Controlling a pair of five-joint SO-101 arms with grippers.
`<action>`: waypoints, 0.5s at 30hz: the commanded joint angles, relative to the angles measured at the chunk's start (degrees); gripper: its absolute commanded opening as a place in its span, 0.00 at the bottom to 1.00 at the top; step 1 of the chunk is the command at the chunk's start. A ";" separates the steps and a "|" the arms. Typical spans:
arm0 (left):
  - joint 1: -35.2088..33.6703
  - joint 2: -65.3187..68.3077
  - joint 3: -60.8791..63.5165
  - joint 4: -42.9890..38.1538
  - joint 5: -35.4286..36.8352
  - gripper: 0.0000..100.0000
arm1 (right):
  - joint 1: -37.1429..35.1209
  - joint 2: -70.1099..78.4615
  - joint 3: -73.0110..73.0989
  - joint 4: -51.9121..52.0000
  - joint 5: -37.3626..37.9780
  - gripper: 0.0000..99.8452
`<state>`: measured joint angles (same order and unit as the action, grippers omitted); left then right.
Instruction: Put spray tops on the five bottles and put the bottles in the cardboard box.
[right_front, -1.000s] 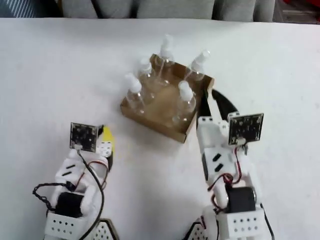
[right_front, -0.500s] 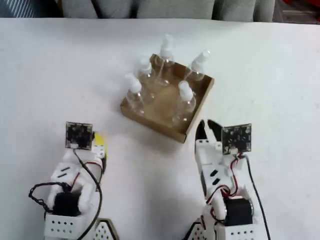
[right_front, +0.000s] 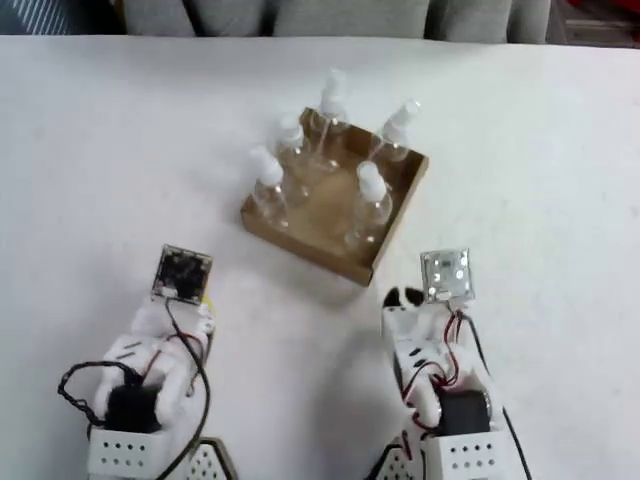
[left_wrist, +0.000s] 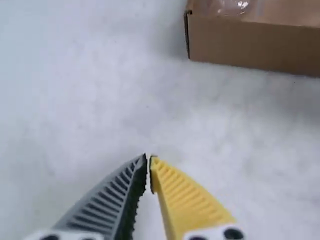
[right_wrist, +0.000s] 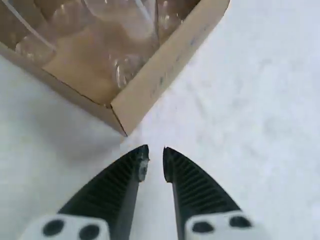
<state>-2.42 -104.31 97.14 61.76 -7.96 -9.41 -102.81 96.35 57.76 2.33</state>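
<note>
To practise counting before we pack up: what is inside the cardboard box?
Five clear bottles with white spray tops stand inside the cardboard box. The bottles cover parts of its floor, so what lies beneath them is unseen.

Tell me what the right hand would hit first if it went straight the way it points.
Probably the cardboard box: the right hand points at its near corner across bare table. Depth is unclear, so it could touch the table first.
</note>
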 joint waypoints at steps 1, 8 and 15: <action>-8.66 -0.31 -0.18 0.88 -0.62 0.02 | 2.77 -0.40 0.53 6.02 0.00 0.02; -15.16 -0.31 -0.18 4.92 -0.35 0.02 | 3.65 -0.40 0.53 14.90 0.00 0.02; -15.52 -0.40 -0.18 12.13 -0.35 0.02 | 3.47 -0.40 0.53 14.90 0.00 0.02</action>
<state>-17.27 -104.31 97.14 72.75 -7.96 -6.33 -102.81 96.35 72.18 2.42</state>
